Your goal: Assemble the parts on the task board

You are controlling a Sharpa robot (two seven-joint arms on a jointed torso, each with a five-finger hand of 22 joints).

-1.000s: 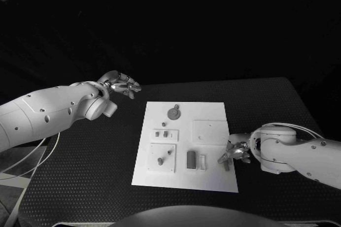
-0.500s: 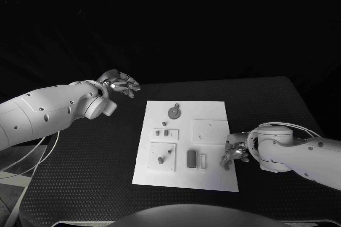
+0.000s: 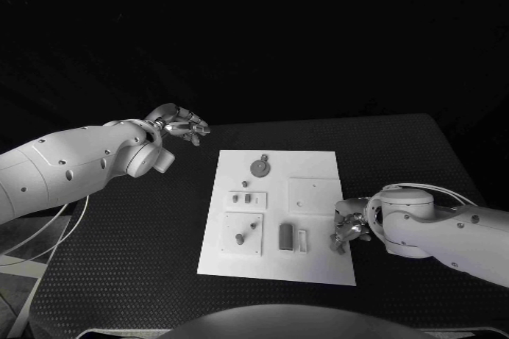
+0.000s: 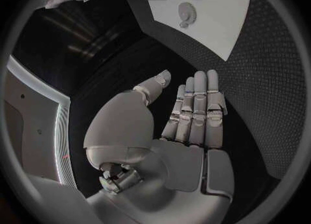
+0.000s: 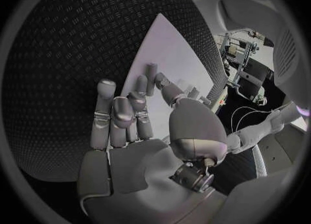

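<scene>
The white task board point(image 3: 278, 214) lies in the middle of the black table. On it are a round grey part point(image 3: 260, 166), two small pegs point(image 3: 243, 200), a dark upright block point(image 3: 285, 237) and a bare square plate point(image 3: 314, 195). My right hand point(image 3: 348, 227) sits at the board's right edge with its fingertips point(image 5: 151, 71) at the board point(image 5: 170, 47); a small grey block is between its thumb and fingertips. My left hand point(image 3: 180, 123) hovers beyond the board's far left corner. Its fingers point(image 4: 197, 105) are straight and apart, holding nothing. The board point(image 4: 214, 11) lies ahead of it.
A raised plate with a small lever-like piece point(image 3: 242, 237) sits at the board's near left, and a narrow white slot point(image 3: 304, 241) stands beside the dark block. Black textured table point(image 3: 127, 236) surrounds the board. A cable point(image 3: 43, 243) hangs off the left side.
My right hand has stayed almost where it was at the board's right edge. The left hand has barely shifted. The parts lie as before.
</scene>
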